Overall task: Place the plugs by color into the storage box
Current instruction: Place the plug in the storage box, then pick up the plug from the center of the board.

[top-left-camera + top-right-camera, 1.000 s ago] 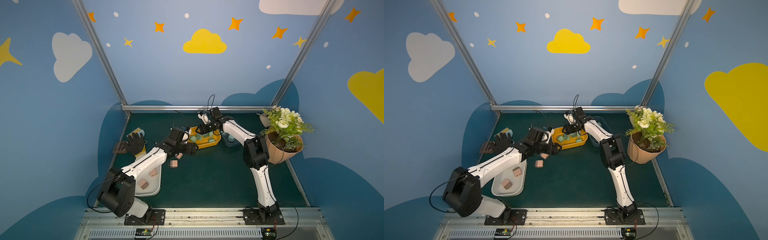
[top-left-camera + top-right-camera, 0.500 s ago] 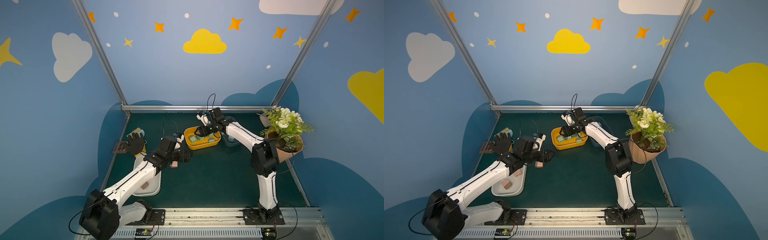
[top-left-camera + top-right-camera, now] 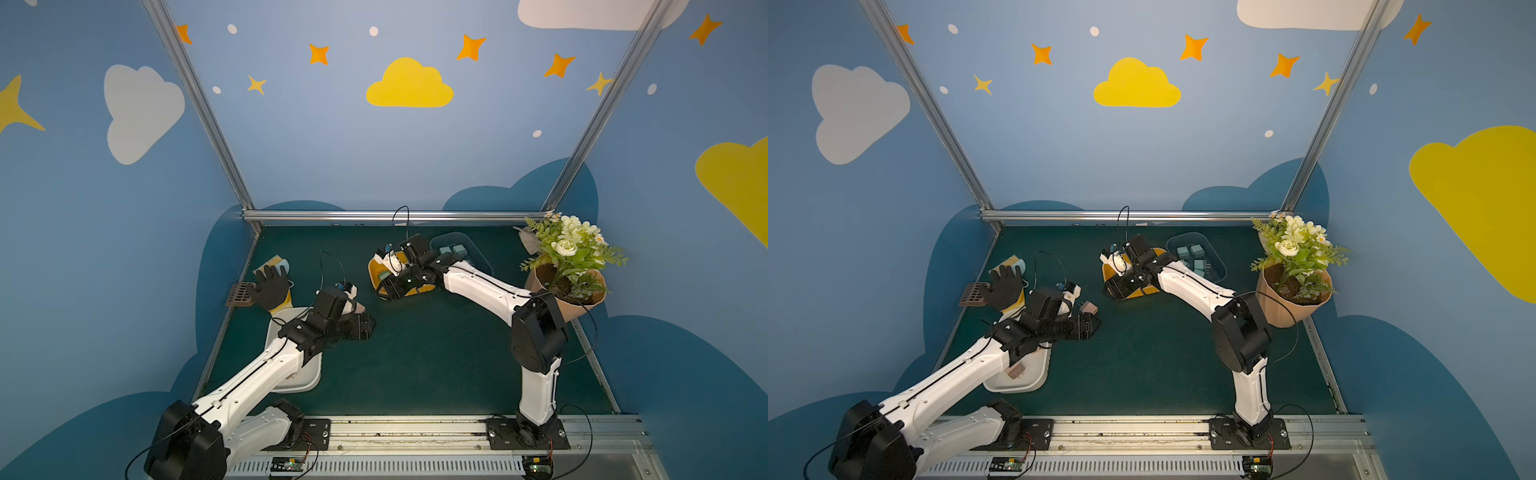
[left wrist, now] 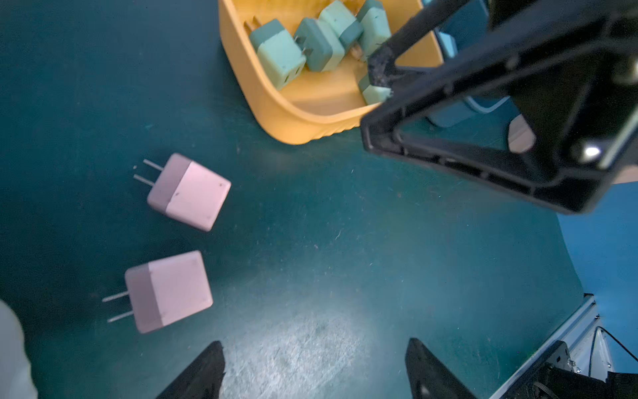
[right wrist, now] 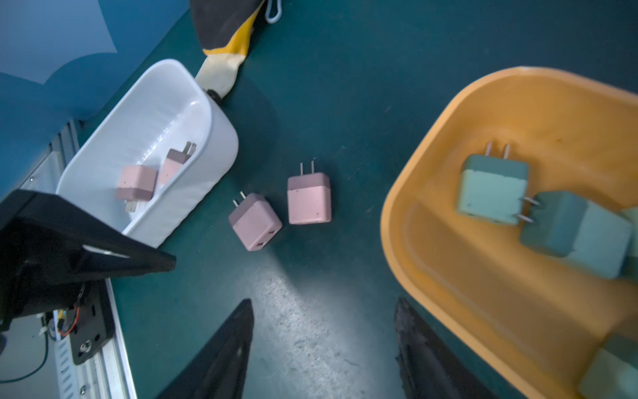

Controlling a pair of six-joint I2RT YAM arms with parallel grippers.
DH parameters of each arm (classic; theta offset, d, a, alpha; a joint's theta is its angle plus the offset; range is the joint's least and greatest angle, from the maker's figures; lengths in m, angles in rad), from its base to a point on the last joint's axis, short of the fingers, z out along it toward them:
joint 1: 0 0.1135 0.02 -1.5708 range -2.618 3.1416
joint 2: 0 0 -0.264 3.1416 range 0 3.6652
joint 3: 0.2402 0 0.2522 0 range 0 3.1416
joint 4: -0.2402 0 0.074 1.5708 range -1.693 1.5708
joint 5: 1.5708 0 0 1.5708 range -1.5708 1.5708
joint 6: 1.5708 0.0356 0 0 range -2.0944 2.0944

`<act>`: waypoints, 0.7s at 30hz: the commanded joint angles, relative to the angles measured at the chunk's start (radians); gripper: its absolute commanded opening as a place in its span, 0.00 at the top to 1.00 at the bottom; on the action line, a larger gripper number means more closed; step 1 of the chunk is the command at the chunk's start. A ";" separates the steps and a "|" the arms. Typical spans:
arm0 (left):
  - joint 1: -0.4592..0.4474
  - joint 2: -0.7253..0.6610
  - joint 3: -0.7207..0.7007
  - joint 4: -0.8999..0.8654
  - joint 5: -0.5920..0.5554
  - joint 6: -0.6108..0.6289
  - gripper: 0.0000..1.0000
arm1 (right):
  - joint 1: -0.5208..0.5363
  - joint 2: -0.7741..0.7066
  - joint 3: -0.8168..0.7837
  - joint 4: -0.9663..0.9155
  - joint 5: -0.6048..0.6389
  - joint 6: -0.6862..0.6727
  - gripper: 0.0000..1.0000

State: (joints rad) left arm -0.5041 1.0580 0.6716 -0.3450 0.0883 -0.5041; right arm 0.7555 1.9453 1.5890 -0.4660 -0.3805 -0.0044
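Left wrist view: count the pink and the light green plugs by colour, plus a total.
Pink rounded-cube plastic plugs, loose on the dark green mat: 2
Light green rounded-cube plastic plugs, in the yellow plastic bin, one partly hidden: 5
Total: 7

- Dark green desk (image 4: 345,241), scuffed pale under the left claw (image 4: 314,345).
- Two pink plugs (image 4: 188,191) flat beside that claw.
- Ahead of it the orange tray (image 4: 262,103), behind it the white tray (image 5: 162,103).
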 commanded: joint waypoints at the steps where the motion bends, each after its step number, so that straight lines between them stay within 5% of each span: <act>1: 0.001 -0.053 -0.038 -0.040 -0.050 -0.036 0.17 | 0.008 -0.059 -0.060 0.046 -0.027 0.018 0.36; 8: 0.003 -0.069 -0.085 -0.048 -0.061 -0.061 0.18 | 0.014 -0.136 -0.218 0.173 -0.096 0.076 0.44; 21: 0.033 0.177 0.005 -0.045 -0.154 -0.018 0.18 | 0.028 -0.192 -0.431 0.404 -0.223 0.113 0.53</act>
State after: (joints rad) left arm -0.4831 1.2144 0.6380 -0.3859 -0.0132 -0.5488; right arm 0.7769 1.7664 1.1660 -0.1261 -0.5621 0.1013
